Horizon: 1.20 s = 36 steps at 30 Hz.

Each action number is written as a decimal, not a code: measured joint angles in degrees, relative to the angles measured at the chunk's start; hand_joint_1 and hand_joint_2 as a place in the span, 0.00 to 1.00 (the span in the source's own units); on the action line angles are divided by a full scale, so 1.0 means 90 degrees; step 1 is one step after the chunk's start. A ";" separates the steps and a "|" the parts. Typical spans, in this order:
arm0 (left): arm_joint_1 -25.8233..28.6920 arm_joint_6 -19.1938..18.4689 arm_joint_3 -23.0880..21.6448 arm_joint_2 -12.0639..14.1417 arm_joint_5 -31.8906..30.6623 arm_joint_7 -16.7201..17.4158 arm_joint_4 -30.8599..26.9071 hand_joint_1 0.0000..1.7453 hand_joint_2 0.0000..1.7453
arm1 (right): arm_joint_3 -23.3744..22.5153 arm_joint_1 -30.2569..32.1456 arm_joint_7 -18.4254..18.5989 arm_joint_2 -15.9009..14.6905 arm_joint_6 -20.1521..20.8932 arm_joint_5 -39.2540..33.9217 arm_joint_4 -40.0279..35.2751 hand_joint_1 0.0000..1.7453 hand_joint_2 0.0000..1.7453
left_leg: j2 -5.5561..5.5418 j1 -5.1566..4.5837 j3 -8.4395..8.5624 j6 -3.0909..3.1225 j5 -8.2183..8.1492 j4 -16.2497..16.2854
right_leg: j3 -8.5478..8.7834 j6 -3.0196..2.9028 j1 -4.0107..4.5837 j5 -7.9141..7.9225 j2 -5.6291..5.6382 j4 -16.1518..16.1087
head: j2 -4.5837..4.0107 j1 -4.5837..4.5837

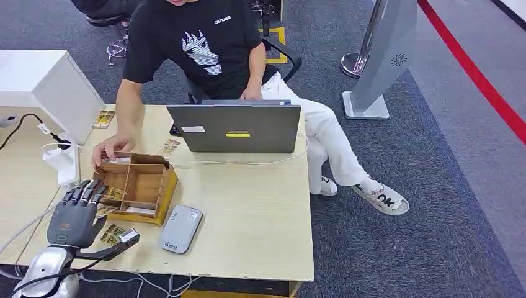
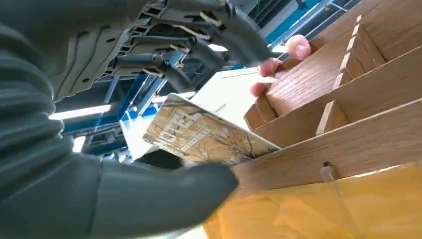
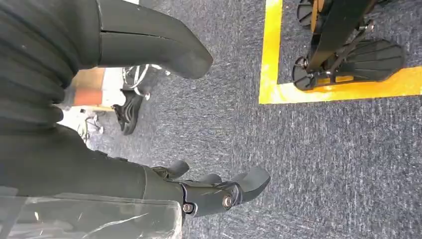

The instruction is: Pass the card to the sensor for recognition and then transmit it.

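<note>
Card (image 2: 199,137) pickup is under way, judging by the left robot hand (image 1: 74,214), which sits at the near edge of the wooden box (image 1: 138,186) on the table (image 1: 254,217). Its thumb and darker fingers bracket a patterned card that leans at the box's rim; whether they truly pinch it I cannot tell. The grey sensor (image 1: 180,228) lies just beside the box, untouched, so presenting the card and passing it on both remain. A person's hand (image 1: 111,149) rests on the box's far edge. The right robot hand (image 3: 219,191) hangs over the carpet, fingers loosely apart, holding nothing.
</note>
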 joint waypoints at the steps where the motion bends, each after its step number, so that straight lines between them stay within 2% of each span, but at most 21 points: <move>1: 0.0001 0.0000 0.0000 0.0000 0.0020 -0.0002 0.0000 1.00 1.00 | -0.0007 0.0001 0.0000 0.0000 0.0000 0.0002 0.0000 0.00 1.00 | 0.0000 0.0000 0.0000 0.0000 0.0000 0.0000 | 0.0000 0.0000 0.0000 0.0000 0.0000 0.0000 | 0.0000 0.0002; 9: 0.0012 0.0019 0.0000 -0.0005 0.0119 0.0014 -0.0063 1.00 1.00 | -0.0102 0.0000 0.0000 0.0000 0.0000 0.0102 0.0000 0.00 1.00 | -0.0001 0.0000 0.0000 0.0000 0.0000 0.0000 | -0.0001 0.0000 0.0000 0.0000 0.0000 0.0000 | 0.0000 0.0002; 15: -0.0115 -0.0080 -0.0002 -0.0073 0.0173 0.0075 -0.0515 1.00 1.00 | -0.0160 -0.0005 0.0000 0.0000 0.0049 0.0221 -0.0005 0.00 1.00 | -0.0003 0.0000 -0.0003 0.0001 0.0003 0.0003 | -0.0008 0.0001 0.0000 0.0001 -0.0007 -0.0001 | 0.0000 0.0002; 21: -0.0944 -0.0785 -0.0122 -0.0114 0.0207 0.0248 -0.1365 1.00 1.00 | -0.0279 -0.0041 -0.0002 0.0000 0.0121 0.0369 -0.0010 0.00 1.00 | -0.0009 0.0000 -0.0007 -0.0006 0.0017 0.0004 | -0.0006 0.0002 0.0000 0.0014 -0.0014 0.0001 | 0.0002 0.0000; 25: -0.1653 -0.1207 -0.0318 -0.0109 0.0136 0.0439 -0.1646 1.00 1.00 | -0.0323 -0.0050 -0.0024 0.0000 0.0204 0.0473 -0.0017 0.00 1.00 | -0.0008 0.0000 -0.0009 -0.0003 0.0021 0.0004 | -0.0007 0.0003 0.0000 0.0020 -0.0012 0.0001 | 0.0000 0.0000; 29: -0.2030 -0.1345 -0.0462 -0.0114 0.0066 0.0493 -0.1698 1.00 1.00 | -0.0355 -0.0062 -0.0041 0.0000 0.0216 0.0520 -0.0017 0.00 1.00 | 0.0000 0.0001 -0.0016 -0.0003 0.0021 0.0006 | -0.0019 0.0002 0.0000 0.0021 0.0000 0.0001 | 0.0002 0.0002; 33: -0.2160 -0.1289 -0.0571 -0.0124 -0.0019 0.0549 -0.1695 1.00 1.00 | -0.0389 -0.0080 -0.0068 0.0000 0.0211 0.0563 -0.0019 0.00 1.00 | 0.0011 -0.0001 -0.0016 -0.0003 0.0020 0.0006 | -0.0023 0.0001 0.0000 0.0021 0.0013 0.0001 | 0.0000 0.0002; 34: -0.2159 -0.1268 -0.0612 -0.0129 -0.0044 0.0551 -0.1693 0.83 1.00 | -0.0398 -0.0077 -0.0068 0.0002 0.0211 0.0563 -0.0019 0.00 1.00 | 0.0010 0.0000 -0.0019 -0.0003 0.0020 0.0006 | -0.0025 0.0001 0.0000 0.0021 0.0013 0.0001 | 0.0002 0.0002; 35: -0.2158 -0.1243 -0.0632 -0.0134 -0.0053 0.0554 -0.1690 0.83 1.00 | -0.0408 -0.0076 -0.0068 0.0002 0.0209 0.0566 -0.0019 0.00 1.00 | 0.0008 -0.0001 -0.0022 -0.0003 0.0020 0.0006 | -0.0026 0.0001 0.0000 0.0021 0.0012 0.0001 | 0.0002 0.0000; 36: -0.2153 -0.1192 -0.0639 -0.0138 -0.0058 0.0576 -0.1690 0.00 1.00 | -0.0413 -0.0079 -0.0068 0.0002 0.0204 0.0568 -0.0019 0.00 1.00 | 0.0008 0.0000 -0.0023 -0.0003 0.0020 0.0005 | -0.0026 0.0001 0.0000 0.0021 0.0012 0.0001 | 0.0000 0.0002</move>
